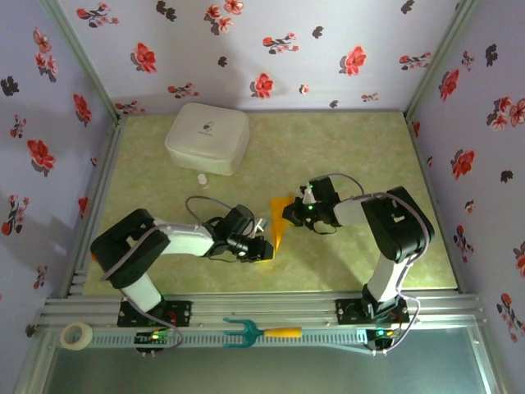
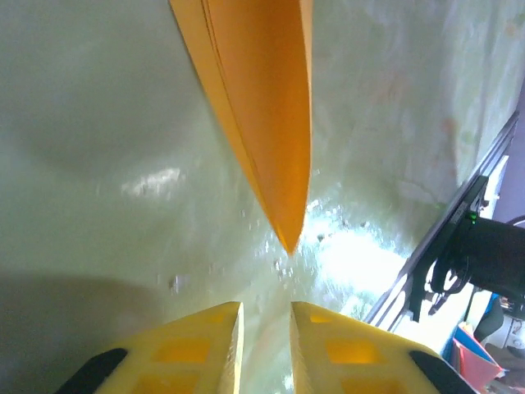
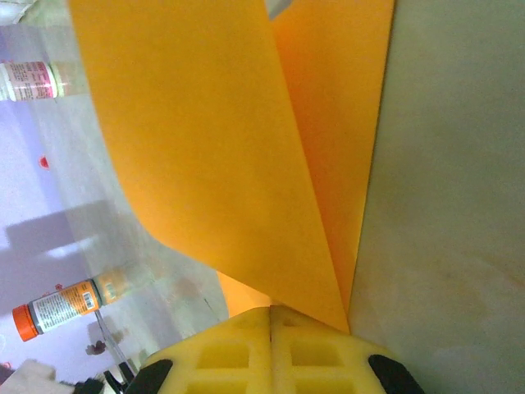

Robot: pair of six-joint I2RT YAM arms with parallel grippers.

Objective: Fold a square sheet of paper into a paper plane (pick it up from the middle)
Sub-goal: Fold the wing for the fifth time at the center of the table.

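Note:
The paper plane [image 1: 280, 223] is a narrow orange-yellow dart lying on the green table between the two arms. In the left wrist view its pointed tip [image 2: 287, 243] ends just short of my left gripper [image 2: 267, 332]. That gripper's yellow fingers stand slightly apart with nothing between them, so it is open. In the top view the left gripper [image 1: 261, 249] sits at the plane's near end. My right gripper [image 3: 271, 316] is shut on the edge of the paper plane [image 3: 246, 156], whose upper fold lifts off the table. From above, the right gripper [image 1: 292, 213] is at the plane's far right side.
A white zip case [image 1: 207, 137] lies at the back left, a small bottle [image 1: 202, 178] in front of it. An orange-capped bottle [image 3: 61, 308] shows in the right wrist view. A tape roll [image 1: 77, 334] and a teal fork tool [image 1: 261, 332] rest on the near rail.

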